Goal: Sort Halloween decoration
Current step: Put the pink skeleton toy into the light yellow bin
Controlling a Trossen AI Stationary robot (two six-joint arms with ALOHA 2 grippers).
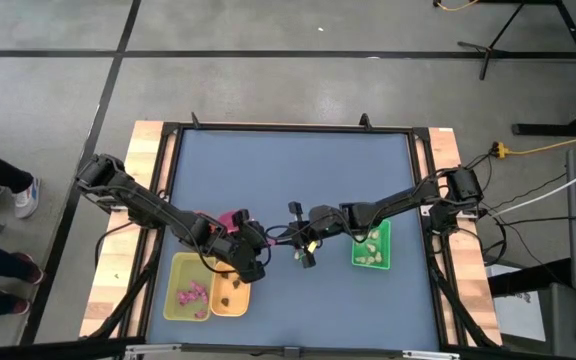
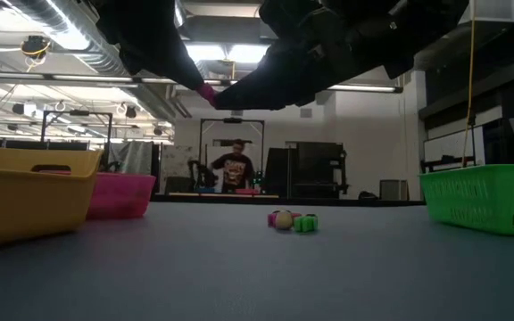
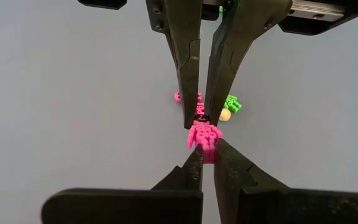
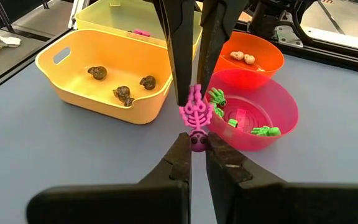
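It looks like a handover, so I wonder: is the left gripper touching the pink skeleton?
Touching. The left wrist view shows the left gripper shut on one end of the magenta skeleton, with the right gripper pinching the other end.

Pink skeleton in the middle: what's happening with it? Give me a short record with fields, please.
Item: magenta skeleton, held in the air
Left gripper: shut on skeleton
Right gripper: shut on its skull end
Loose trinkets: cream, green and magenta, on the table
Pink bowl: green trinkets
Orange bowl: cream trinkets
Yellow tray: dark brown trinkets
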